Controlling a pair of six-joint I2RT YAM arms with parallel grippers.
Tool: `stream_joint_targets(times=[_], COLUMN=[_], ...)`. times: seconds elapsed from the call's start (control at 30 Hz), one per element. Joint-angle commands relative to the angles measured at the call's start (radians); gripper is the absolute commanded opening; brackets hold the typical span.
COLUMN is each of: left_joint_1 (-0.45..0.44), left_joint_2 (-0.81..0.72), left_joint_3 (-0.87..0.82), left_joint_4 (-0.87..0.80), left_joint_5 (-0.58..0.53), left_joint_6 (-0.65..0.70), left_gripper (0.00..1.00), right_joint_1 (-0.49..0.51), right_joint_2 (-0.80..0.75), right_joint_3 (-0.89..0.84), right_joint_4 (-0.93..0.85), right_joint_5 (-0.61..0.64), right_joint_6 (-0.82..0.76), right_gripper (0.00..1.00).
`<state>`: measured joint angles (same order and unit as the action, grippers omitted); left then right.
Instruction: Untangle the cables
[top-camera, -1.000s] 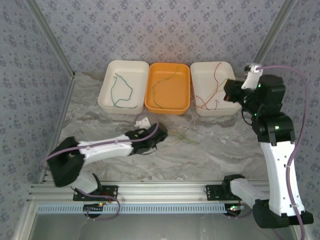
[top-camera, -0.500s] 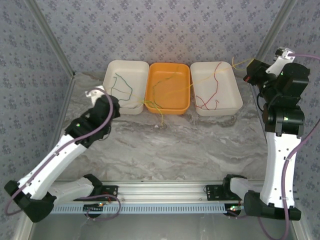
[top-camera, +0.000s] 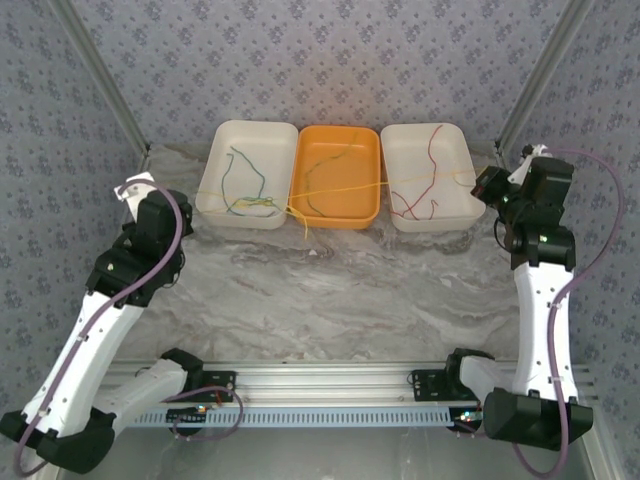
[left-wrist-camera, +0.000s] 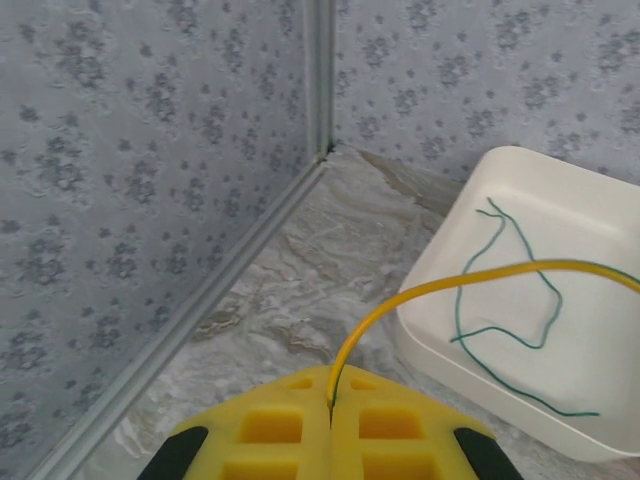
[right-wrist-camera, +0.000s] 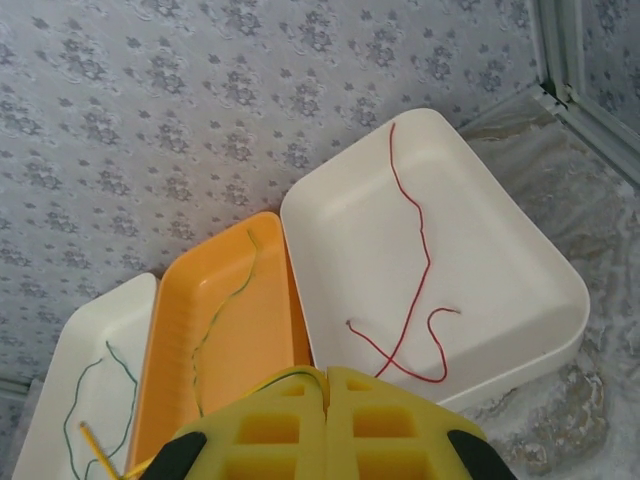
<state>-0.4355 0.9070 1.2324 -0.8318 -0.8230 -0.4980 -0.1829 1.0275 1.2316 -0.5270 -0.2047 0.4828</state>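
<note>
Yellow-green thin wire (top-camera: 340, 188) now stretched near-straight above orange plastic tray (top-camera: 340, 130) and white neighbours; half second ago sagging loose. Left fingers (left-wrist-camera: 285, 425), right fingers (right-wrist-camera: 375, 420) clamped shut on opposite ends, arms spread wider. Likely freed from others; short tail droops near mid-span.

Overhead layout. Thin dark green wavy wire (top-camera: 225, 185): lies slack in a loose open loop inside the white plastic tray (top-camera: 213, 170) at 11 o'clock. Thin yellow-green wire (right-wrist-camera: 213, 318): lies curved along the floor of the orange plastic tray (top-camera: 338, 222) at 12 o'clock. Thin red wires (right-wrist-camera: 427, 255): lie crossed near their lower ends in the second white tray (top-camera: 470, 195) at 1 o'clock. Thin yellow wire (left-wrist-camera: 500, 268): drawn nearly straight above all three trays from 9 to 3 o'clock. Its ends are pinched in the closed left gripper (left-wrist-camera: 330, 405) and closed right gripper (right-wrist-camera: 327, 375), and a short tail hangs at the orange tray's near-left corner.
</note>
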Motion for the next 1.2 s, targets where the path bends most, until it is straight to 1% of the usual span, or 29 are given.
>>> stream_joint_targets(times=[0.0, 0.07, 0.1, 0.13, 0.17, 0.23, 0.3, 0.33, 0.4, 0.47, 0.5, 0.53, 0.6, 0.67, 0.77, 0.83, 0.9, 0.97, 1.03, 1.1, 1.17], left_joint_1=[0.036, 0.048, 0.049, 0.049, 0.049, 0.049, 0.039, 0.015, -0.044, -0.079, -0.090, -0.099, -0.117, -0.124, -0.131, -0.132, -0.137, -0.139, -0.142, -0.146, -0.149], left_joint_2=[-0.010, -0.022, -0.028, -0.035, -0.039, -0.031, -0.006, 0.011, 0.042, 0.066, 0.076, 0.080, 0.082, 0.084, 0.078, 0.073, 0.064, 0.060, 0.056, 0.056, 0.055], left_joint_3=[0.041, 0.041, 0.037, 0.026, 0.011, -0.035, -0.082, -0.097, -0.105, -0.105, -0.109, -0.114, -0.130, -0.148, -0.183, -0.200, -0.210, -0.216, -0.221, -0.226, -0.233], left_joint_4=[-0.074, -0.074, -0.054, -0.013, 0.033, 0.165, 0.285, 0.321, 0.338, 0.342, 0.346, 0.353, 0.368, 0.380, 0.412, 0.432, 0.449, 0.462, 0.465, 0.464, 0.463], left_joint_5=[-0.072, -0.068, -0.030, 0.049, 0.141, 0.433, 0.679, 0.714, 0.687, 0.693, 0.715, 0.731, 0.757, 0.782, 0.833, 0.868, 0.888, 0.921, 0.943, 0.957, 0.962], left_joint_6=[0.002, 0.003, 0.016, 0.040, 0.059, 0.103, 0.094, 0.077, 0.071, 0.072, 0.069, 0.067, 0.064, 0.052, 0.033, 0.024, 0.019, 0.021, 0.026, 0.035, 0.040], left_gripper=[0.00, 0.00, 0.00, 0.00, 0.00, 0.00, 0.00, 0.00, 0.00, 0.00, 0.00, 0.00, 0.00, 0.00, 0.00, 0.00, 0.00, 0.00, 0.00, 0.00, 0.00], right_joint_1=[-0.025, -0.041, -0.047, -0.043, -0.032, 0.038, 0.115, 0.152, 0.222, 0.287, 0.308, 0.318, 0.326, 0.333, 0.352, 0.400, 0.456, 0.529, 0.618, 0.699, 0.755], right_joint_2=[-0.032, -0.033, -0.030, -0.024, -0.013, 0.032, 0.080, 0.100, 0.129, 0.135, 0.138, 0.143, 0.171, 0.213, 0.248, 0.203, 0.116, 0.031, -0.045, -0.067, -0.038], right_joint_3=[-0.059, -0.113, -0.138, -0.163, -0.182, -0.214, -0.255, -0.286, -0.336, -0.395, -0.427, -0.458, -0.497, -0.510, -0.504, -0.501, -0.514, -0.531, -0.540, -0.557, -0.573], right_joint_4=[0.006, 0.019, 0.035, 0.054, 0.074, 0.086, 0.110, 0.136, 0.155, 0.170, 0.180, 0.200, 0.236, 0.251, 0.253, 0.240, 0.241, 0.257, 0.282, 0.348, 0.431], right_joint_5=[0.057, 0.044, 0.023, -0.011, -0.052, -0.118, -0.175, -0.202, -0.196, -0.134, -0.096, -0.083, -0.082, -0.081, -0.089, -0.018, 0.067, 0.140, 0.197, 0.176, 0.079], right_joint_6=[0.013, 0.023, 0.030, 0.038, 0.044, 0.039, 0.039, 0.049, 0.062, 0.071, 0.081, 0.092, 0.099, 0.090, 0.055, 0.031, 0.020, 0.015, -0.002, -0.046, -0.102], right_gripper=[0.00, 0.00, 0.00, 0.00, 0.00, 0.00, 0.00, 0.00, 0.00, 0.00, 0.00, 0.00, 0.00, 0.06, 0.24, 0.36, 0.44, 0.47, 0.49, 0.45, 0.44])
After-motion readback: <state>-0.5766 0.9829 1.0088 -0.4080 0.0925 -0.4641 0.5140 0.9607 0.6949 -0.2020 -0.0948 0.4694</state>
